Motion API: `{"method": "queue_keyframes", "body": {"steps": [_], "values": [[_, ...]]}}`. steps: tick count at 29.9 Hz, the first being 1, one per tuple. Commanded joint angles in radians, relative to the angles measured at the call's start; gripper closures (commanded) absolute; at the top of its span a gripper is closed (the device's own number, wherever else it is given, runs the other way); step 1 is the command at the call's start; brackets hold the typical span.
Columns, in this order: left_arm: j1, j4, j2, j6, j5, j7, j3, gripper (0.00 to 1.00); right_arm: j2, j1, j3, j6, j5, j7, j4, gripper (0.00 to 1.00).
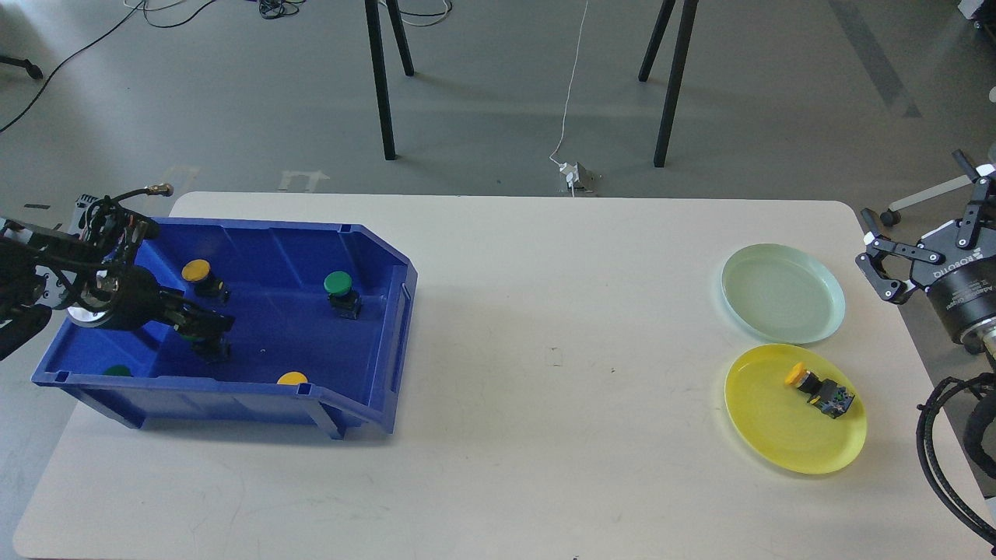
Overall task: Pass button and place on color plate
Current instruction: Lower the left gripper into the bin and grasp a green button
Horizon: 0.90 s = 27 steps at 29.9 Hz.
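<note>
Lower right of the frame, a yellow button lies tipped on the yellow plate. Just above — the green plate, and the right hand at the bench edge, fingers spread wide. Left, the left hand reaches into the blue bin among buttons — grip unclear. A green button stands farther back.

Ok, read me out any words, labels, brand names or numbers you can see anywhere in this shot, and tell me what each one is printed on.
"ROBOTIQ", white letters seen upside down, partly cut off, on the black body of the right gripper.
Smaller white print beside it: too small to read.
Blue bin, buttons, plates and the left gripper: no readable text.
</note>
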<state>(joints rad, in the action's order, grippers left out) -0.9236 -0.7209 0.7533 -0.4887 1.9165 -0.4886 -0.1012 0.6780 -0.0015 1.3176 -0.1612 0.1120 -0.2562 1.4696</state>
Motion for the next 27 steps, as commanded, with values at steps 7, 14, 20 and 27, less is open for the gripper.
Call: {"method": "queue_keyframes", "body": {"steps": [7,14,20,27], "values": [[0.032,0.077,-0.046,0.0,0.001,0.0,0.002,0.07,0.0,-0.005,0.0,-0.02,0.0,0.0,0.0,0.01],[0.046,0.09,-0.055,0.0,0.001,0.0,0.002,0.11,0.0,-0.005,-0.001,-0.02,0.0,0.0,0.0,0.01],[0.048,0.09,-0.052,0.0,0.001,0.0,0.002,0.27,0.0,-0.009,-0.001,-0.021,0.0,0.0,-0.002,0.01],[0.057,0.09,-0.054,0.0,0.004,0.0,0.002,0.42,0.0,-0.011,0.0,-0.021,0.0,0.0,-0.002,0.01]]}}
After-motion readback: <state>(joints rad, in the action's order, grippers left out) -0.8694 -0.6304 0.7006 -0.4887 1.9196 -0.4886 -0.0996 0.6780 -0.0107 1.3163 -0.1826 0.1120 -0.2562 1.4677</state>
